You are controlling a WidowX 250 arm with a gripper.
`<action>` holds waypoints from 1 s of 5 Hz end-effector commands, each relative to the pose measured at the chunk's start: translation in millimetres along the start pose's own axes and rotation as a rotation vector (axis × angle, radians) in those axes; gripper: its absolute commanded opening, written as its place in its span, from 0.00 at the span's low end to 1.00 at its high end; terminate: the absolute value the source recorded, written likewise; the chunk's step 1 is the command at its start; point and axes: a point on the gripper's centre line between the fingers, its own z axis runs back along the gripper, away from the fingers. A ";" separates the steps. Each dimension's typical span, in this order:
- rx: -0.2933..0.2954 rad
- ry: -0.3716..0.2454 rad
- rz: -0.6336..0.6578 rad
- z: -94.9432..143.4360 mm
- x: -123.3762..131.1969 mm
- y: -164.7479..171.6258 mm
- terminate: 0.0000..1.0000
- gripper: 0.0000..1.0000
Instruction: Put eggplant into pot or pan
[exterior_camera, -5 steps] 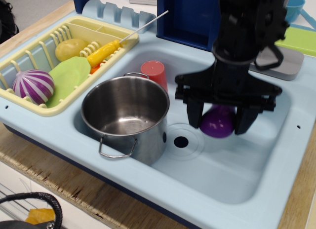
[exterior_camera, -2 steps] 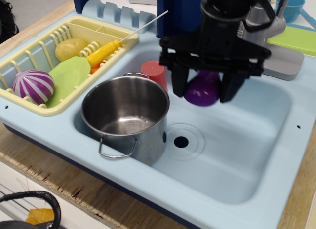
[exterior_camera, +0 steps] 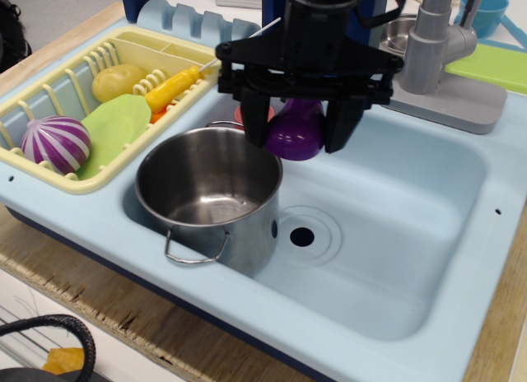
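My black gripper (exterior_camera: 298, 132) is shut on the glossy purple eggplant (exterior_camera: 294, 132) and holds it in the air, its round end down, its cap hidden between the fingers. It hangs just right of the far right rim of the shiny steel pot (exterior_camera: 209, 195), which stands upright and empty in the left part of the light blue sink (exterior_camera: 395, 234). The eggplant is above the level of the pot's rim.
A red cup (exterior_camera: 254, 112) stands behind the pot, mostly hidden by the gripper. A yellow dish rack (exterior_camera: 49, 123) at left holds a striped purple ball (exterior_camera: 55, 142), a green piece, a potato and a yellow-handled tool. A grey faucet (exterior_camera: 440, 36) stands at the back right.
The gripper has lifted the eggplant off the sink floor and carried it left and back, from right of the drain to beside the pot's rim.
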 end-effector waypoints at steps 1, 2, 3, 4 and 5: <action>0.020 0.008 0.064 6.8 0.5 25.4 0.00 0.00; 0.042 0.025 0.098 8.5 -4.2 43.0 0.00 0.00; 0.044 0.053 0.122 6.9 -13.2 55.2 0.00 0.00; 0.024 0.052 0.196 5.7 -28.6 58.9 0.00 1.00; 0.024 0.052 0.196 5.7 -28.6 58.9 0.00 1.00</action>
